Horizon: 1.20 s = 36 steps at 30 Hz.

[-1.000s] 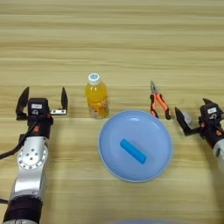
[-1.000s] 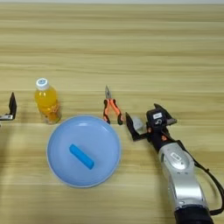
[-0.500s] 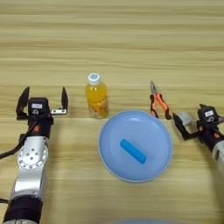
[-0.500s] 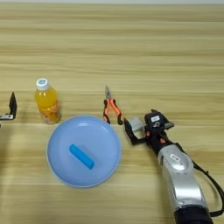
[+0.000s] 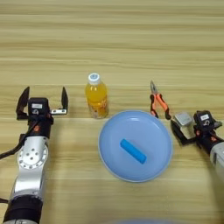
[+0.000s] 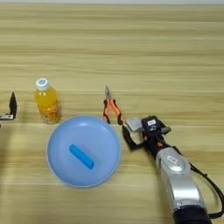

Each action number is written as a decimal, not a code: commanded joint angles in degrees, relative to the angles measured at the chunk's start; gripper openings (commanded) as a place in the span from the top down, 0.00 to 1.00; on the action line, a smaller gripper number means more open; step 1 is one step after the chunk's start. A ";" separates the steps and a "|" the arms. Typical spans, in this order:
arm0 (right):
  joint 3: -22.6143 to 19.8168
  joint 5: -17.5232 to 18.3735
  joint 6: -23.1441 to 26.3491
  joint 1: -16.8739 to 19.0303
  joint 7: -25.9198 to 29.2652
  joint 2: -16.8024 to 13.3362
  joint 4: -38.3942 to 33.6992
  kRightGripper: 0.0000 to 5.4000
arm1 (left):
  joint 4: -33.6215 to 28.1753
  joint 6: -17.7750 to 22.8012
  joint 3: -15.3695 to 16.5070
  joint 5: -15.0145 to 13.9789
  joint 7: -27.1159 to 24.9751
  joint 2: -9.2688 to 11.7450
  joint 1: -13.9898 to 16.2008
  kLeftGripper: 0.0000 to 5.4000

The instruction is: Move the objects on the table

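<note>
Fingers of the right gripper sit at the grey block, one black finger in front of it, but they are wide open and do not clamp it. Block and gripper lie just right of the plate, below the pliers. Fingers of the left gripper stand wide apart and hold nothing, near the worktop's left edge; the right eye view shows only one of them. A blue bar lies inside the plate. An orange-drink bottle stands upright behind the plate's left rim; its label cannot be read.
</note>
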 commanded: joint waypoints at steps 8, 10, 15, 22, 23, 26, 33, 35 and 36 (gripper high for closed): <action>0.27 -0.07 3.45 -1.09 0.57 -0.32 1.13 0.00 | -0.66 0.83 -0.32 0.88 0.18 -0.01 0.15 0.00; 0.27 0.00 3.89 -1.47 0.59 -0.18 1.51 0.00 | -0.72 0.87 -0.33 0.87 0.15 0.00 0.16 0.00; 0.28 0.28 4.61 -1.72 0.86 -0.13 1.67 0.02 | -0.81 0.90 -0.37 0.87 0.14 -0.04 0.16 0.00; 0.43 0.45 4.88 -1.80 1.42 -0.23 1.98 0.16 | -0.99 0.95 -0.41 0.96 0.29 -0.15 0.26 0.00; 0.44 0.48 4.90 -1.80 1.49 -0.24 2.00 0.17 | -1.02 0.97 -0.41 0.98 0.32 -0.17 0.27 0.00; 0.46 0.54 4.94 -1.77 1.68 -0.27 2.06 0.22 | -1.02 0.98 -0.38 0.99 0.35 -0.20 0.26 0.00; 0.28 0.66 4.93 -1.79 1.69 -0.20 2.22 0.36 | -0.91 0.94 -0.27 1.03 0.29 -0.25 0.21 0.00; 0.26 0.68 4.93 -1.82 1.70 -0.19 2.26 0.41 | -0.89 0.95 -0.24 1.05 0.28 -0.27 0.17 0.00; 0.26 0.69 4.93 -1.85 1.71 -0.19 2.28 0.43 | -0.86 0.96 -0.24 1.05 0.28 -0.27 0.14 0.00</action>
